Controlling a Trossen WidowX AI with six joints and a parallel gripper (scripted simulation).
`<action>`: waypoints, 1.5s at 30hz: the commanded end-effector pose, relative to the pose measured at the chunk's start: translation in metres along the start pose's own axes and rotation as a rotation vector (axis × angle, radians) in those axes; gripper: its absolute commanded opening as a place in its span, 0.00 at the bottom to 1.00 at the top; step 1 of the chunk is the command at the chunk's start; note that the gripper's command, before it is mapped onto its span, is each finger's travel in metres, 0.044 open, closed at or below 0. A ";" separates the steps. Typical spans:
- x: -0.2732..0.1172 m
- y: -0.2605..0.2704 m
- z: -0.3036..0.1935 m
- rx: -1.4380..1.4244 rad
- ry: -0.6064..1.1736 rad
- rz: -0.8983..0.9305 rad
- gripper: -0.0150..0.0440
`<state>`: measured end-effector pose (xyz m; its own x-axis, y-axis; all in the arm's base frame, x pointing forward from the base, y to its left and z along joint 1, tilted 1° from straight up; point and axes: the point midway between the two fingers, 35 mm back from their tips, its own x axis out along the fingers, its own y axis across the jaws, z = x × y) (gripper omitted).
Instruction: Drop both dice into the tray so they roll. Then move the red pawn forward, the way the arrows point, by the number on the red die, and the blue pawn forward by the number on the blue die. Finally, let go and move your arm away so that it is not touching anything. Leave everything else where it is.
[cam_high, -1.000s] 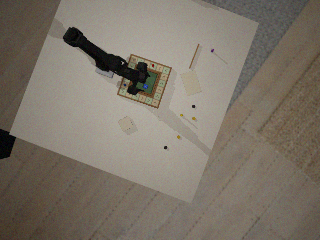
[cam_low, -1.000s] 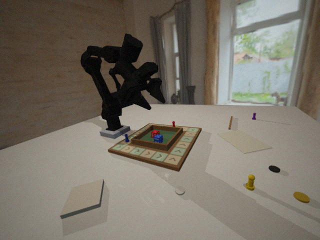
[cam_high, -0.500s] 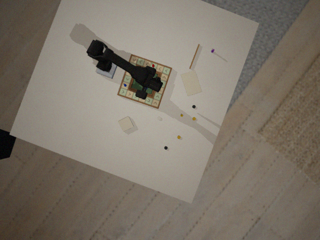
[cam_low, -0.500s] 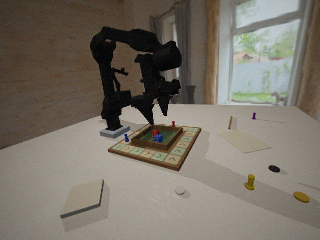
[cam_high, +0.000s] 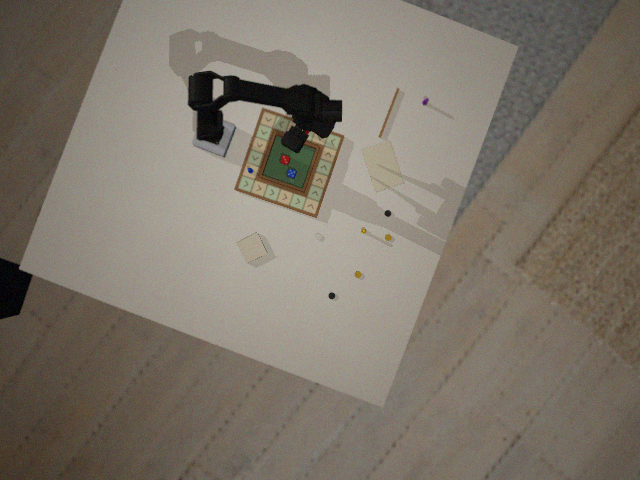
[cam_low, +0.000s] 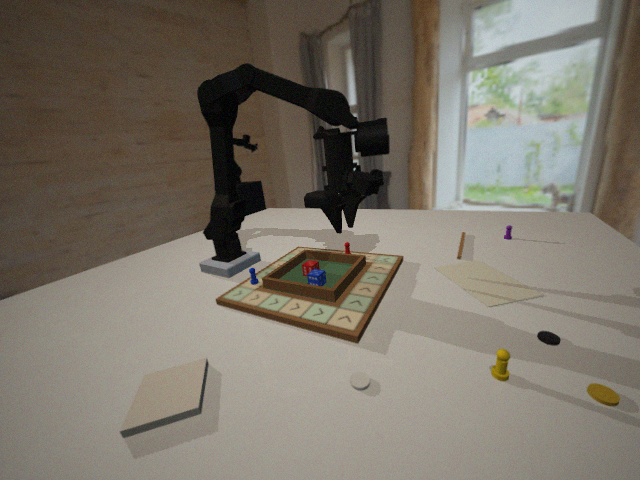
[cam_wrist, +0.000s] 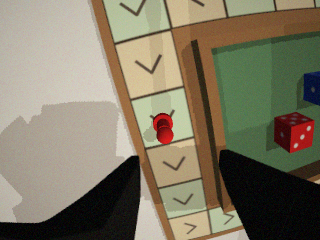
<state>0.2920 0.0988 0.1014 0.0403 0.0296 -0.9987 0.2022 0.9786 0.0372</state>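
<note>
My gripper (cam_low: 345, 228) (cam_wrist: 180, 160) is open and empty, its fingers partly apart, above the red pawn's side of the board. The red pawn (cam_high: 307, 132) (cam_low: 347, 248) (cam_wrist: 164, 129) stands upright on a green square, below the fingertips; the arm partly hides it from above. The blue pawn (cam_high: 250, 169) (cam_low: 252, 276) stands on a cream square at the board's left side. The red die (cam_high: 285, 159) (cam_low: 310, 267) (cam_wrist: 294, 132) and the blue die (cam_high: 291, 173) (cam_low: 316, 277) (cam_wrist: 312, 88) lie apart in the green-floored tray (cam_high: 281, 185) (cam_low: 299, 290). The red die's top number is three.
A purple pawn (cam_high: 425, 101) (cam_low: 508, 232), a brown stick (cam_high: 389, 112) (cam_low: 461, 245) and a flat cream sheet (cam_high: 381, 155) lie beyond the board. A yellow pawn (cam_high: 363, 230) (cam_low: 500, 364), several discs and a beige block (cam_high: 252, 248) (cam_low: 168, 395) are nearer the front.
</note>
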 end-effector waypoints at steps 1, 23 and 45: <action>0.002 0.003 -0.002 0.033 -0.001 -0.009 0.59; 0.034 0.005 -0.001 0.033 -0.001 -0.009 0.59; 0.058 0.005 -0.002 0.033 -0.001 -0.009 0.37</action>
<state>0.2943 0.1066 0.0451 0.0409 0.0249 -0.9989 0.2297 0.9727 0.0337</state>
